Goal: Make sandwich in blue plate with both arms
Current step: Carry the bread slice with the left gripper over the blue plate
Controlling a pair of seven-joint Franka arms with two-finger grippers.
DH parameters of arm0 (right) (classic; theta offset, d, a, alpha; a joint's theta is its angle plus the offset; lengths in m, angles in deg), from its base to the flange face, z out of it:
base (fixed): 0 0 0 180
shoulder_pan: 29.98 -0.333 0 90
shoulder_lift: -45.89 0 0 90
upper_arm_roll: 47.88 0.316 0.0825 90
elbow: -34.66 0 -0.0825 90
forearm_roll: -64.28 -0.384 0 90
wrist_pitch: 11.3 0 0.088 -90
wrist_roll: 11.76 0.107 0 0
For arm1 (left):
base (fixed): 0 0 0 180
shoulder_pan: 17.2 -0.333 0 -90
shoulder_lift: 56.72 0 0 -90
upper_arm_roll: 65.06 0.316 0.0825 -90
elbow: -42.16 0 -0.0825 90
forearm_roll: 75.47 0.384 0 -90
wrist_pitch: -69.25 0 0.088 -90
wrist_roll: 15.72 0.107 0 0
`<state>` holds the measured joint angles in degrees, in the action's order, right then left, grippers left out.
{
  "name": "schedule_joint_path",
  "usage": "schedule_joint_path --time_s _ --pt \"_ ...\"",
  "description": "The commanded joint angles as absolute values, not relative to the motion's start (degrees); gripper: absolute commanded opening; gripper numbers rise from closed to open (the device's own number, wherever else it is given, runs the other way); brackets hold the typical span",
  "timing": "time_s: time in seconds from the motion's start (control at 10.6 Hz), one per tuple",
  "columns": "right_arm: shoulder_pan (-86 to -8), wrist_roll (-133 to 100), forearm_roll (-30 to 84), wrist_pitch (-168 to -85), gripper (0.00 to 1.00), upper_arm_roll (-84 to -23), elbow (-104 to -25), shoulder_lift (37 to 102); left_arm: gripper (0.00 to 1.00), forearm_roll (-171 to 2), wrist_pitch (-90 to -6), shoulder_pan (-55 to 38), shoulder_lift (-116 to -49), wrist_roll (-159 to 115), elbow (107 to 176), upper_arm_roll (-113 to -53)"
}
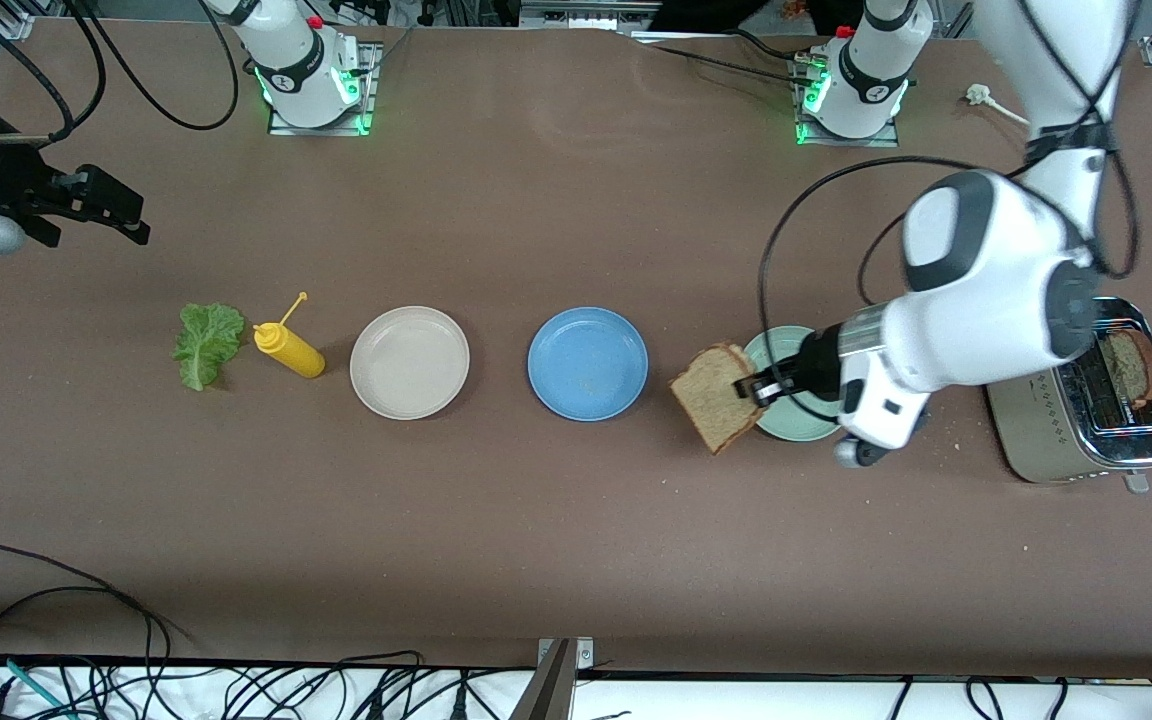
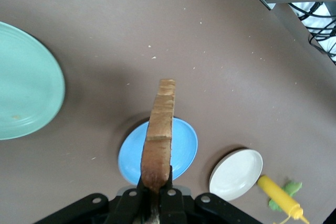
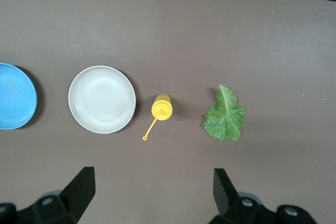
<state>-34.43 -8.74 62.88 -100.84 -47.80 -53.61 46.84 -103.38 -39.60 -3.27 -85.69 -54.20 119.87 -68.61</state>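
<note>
**Left pincer carries one bread slice; blue plate bare**

My left gripper [image 1: 754, 388] is clenched on a slice of brown bread [image 1: 714, 396], which I see held on edge in the left wrist view [image 2: 159, 139], crust outward. It hangs in the air over the bare tabletop between the blue plate [image 1: 587, 362] and the pale green plate [image 1: 808, 424], partly over the green plate's rim. The slice is square, wholegrain brown with a darker crust.

My right gripper [image 1: 101, 207] waits up over the right arm's end of the worktop, fingers [image 3: 80, 188] spread apart and holding nothing.

Containers, running along the middle of the worktop: the green plate shows nothing on its visible part; the blue plate holds nothing but a few faint specks; the beige-white plate [image 1: 409, 361] is bare too. The toaster [image 1: 1086, 420], at the left arm's end of the worktop, has a second bread slice [image 1: 1131, 366] standing in a slot.

Toward the right arm's end, the yellow squeeze bottle [image 1: 289, 349] stands upright beside the beige-white plate, and the ruffled lettuce leaf [image 1: 205, 343] lies flat on the table just beside it.
</note>
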Motion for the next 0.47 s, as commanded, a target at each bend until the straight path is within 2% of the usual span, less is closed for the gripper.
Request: schedule_joint_path --time_s 0.0,0.19,0.38 --pt "-34.2 -8.8 61.7 -100.4 1.0 -47.8 -52.3 47.3 0.0 -107.8 -52.8 2.1 -85.0 -56.1 127.7 -67.6" --pt "-34.2 -8.8 61.6 -100.4 1.0 -47.8 -52.3 47.3 0.0 -110.6 -60.4 6.2 -87.1 -58.1 128.3 -67.6" --pt "-34.1 -8.9 61.6 -100.4 1.0 -47.8 -52.3 47.3 0.0 -110.7 -64.2 10.6 -89.4 -59.0 129.9 -67.6"
